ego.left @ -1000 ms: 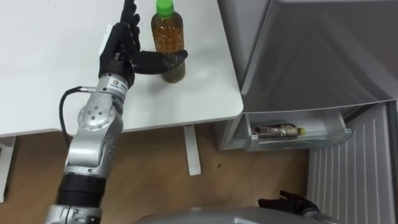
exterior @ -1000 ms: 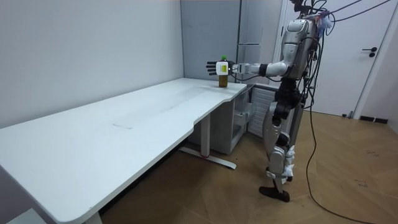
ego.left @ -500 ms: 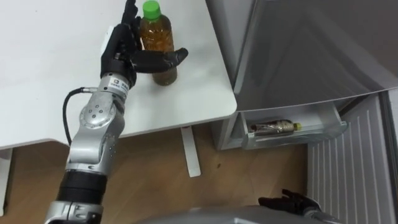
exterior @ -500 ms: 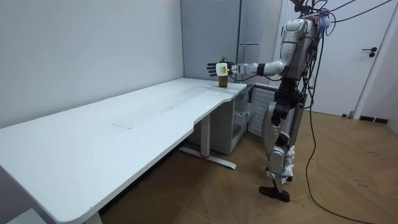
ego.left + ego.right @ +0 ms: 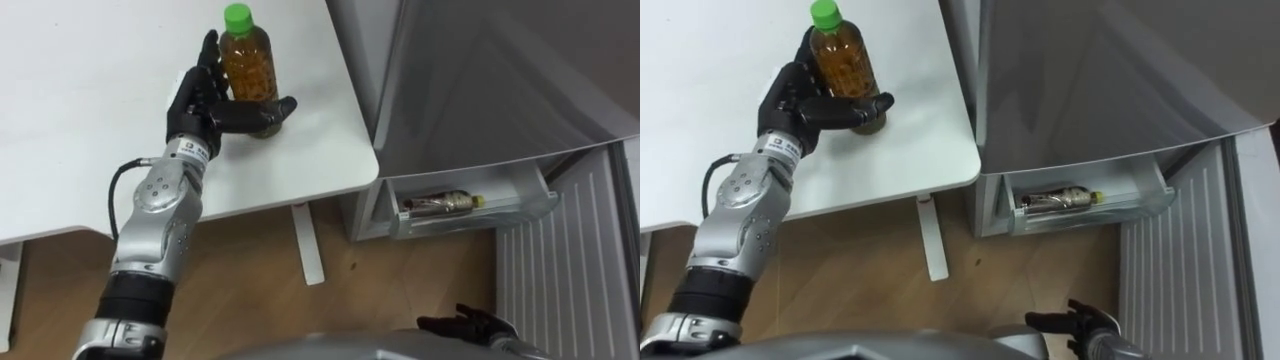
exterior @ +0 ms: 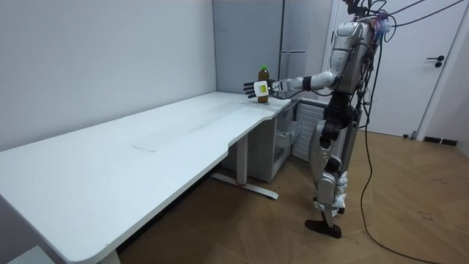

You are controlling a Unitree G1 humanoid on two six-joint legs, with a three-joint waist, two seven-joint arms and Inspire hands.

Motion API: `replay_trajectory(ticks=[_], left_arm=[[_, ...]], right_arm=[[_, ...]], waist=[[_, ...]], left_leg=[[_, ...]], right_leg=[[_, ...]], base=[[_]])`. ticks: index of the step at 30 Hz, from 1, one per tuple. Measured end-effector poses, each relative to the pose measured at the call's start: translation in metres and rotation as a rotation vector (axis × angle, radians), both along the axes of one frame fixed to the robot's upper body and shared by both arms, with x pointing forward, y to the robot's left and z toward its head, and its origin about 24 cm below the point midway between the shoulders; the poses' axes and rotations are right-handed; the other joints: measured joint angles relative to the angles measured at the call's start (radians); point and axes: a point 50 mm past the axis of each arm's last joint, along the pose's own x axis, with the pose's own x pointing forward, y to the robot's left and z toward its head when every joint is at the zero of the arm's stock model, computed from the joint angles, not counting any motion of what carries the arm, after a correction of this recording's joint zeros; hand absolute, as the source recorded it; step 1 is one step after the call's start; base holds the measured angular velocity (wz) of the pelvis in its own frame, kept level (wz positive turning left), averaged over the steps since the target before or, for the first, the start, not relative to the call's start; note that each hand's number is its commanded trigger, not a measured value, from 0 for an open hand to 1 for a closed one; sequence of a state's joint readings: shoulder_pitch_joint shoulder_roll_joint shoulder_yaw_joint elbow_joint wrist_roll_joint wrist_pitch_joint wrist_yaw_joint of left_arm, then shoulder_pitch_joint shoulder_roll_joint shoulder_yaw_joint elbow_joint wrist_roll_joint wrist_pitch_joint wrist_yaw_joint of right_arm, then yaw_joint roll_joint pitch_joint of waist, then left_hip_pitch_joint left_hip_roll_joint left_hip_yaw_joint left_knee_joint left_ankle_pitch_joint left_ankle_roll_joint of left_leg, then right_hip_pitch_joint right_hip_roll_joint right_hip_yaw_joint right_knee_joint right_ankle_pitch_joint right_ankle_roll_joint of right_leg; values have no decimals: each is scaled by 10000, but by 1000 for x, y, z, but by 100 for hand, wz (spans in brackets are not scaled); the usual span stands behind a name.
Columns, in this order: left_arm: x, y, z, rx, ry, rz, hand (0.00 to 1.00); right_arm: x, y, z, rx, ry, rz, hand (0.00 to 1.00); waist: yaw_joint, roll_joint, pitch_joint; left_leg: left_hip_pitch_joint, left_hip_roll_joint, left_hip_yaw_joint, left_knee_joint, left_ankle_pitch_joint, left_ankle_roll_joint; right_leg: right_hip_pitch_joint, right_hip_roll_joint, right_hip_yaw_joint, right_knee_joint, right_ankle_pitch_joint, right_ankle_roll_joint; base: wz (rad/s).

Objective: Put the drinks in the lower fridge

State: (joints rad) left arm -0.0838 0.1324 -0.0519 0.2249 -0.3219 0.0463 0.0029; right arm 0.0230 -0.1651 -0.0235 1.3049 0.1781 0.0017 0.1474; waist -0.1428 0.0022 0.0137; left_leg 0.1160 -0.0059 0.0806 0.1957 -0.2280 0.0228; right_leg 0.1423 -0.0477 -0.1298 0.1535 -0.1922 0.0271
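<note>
The white tabletop [image 5: 80,120] takes up the left side of the eye views. The left arm reaches up across it, and the left hand [image 5: 200,100] is at 1 drink bottle [image 5: 248,65]. This bottle holds amber liquid and has a green cap [image 5: 236,14]. It stands upright near the tabletop's right corner, not far from the edge. The fingers [image 5: 207,55] rise along the bottle's left side and the thumb is curled across its lower front, but the hand is not closed round the bottle.

In the room view the robot stands upright on the wooden floor [image 6: 410,213], at the corner end of the tabletop. Its left arm is stretched out level to the bottle.

Right of the tabletop in the eye views is the grey fridge [image 5: 480,90]. Low on it, a pale compartment [image 5: 470,224] is open toward the robot. A 2nd bottle [image 5: 440,205] lies on its side inside, with its yellow cap pointing right.

At the bottom edge, right of centre, the right hand [image 5: 470,324] shows low beside the robot's body, well apart from both bottles. Its dark fingers look loosely spread and hold nothing, though little of them shows.
</note>
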Motion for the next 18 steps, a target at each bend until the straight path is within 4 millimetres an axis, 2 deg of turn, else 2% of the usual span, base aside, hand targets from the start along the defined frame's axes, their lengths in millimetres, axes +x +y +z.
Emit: replay_trajectory(ticks=[6,18], left_arm=[[9,3,1,54,34,119,0],[13,11,-2,50,230,462,0]], right_arm=[[-1,-4,1,-15,-15,-93,0],[2,-5,1,-32,-95,-140,0]], waist=[[-2,138,49],[-162,198,21]], left_leg=[[19,-2,0,2,0,0],[15,3,21,6,0,0]], right_leg=[[1,6,53,5,5,1],[-40,17,141,4,8,-4]], base=[[-1],[-1]])
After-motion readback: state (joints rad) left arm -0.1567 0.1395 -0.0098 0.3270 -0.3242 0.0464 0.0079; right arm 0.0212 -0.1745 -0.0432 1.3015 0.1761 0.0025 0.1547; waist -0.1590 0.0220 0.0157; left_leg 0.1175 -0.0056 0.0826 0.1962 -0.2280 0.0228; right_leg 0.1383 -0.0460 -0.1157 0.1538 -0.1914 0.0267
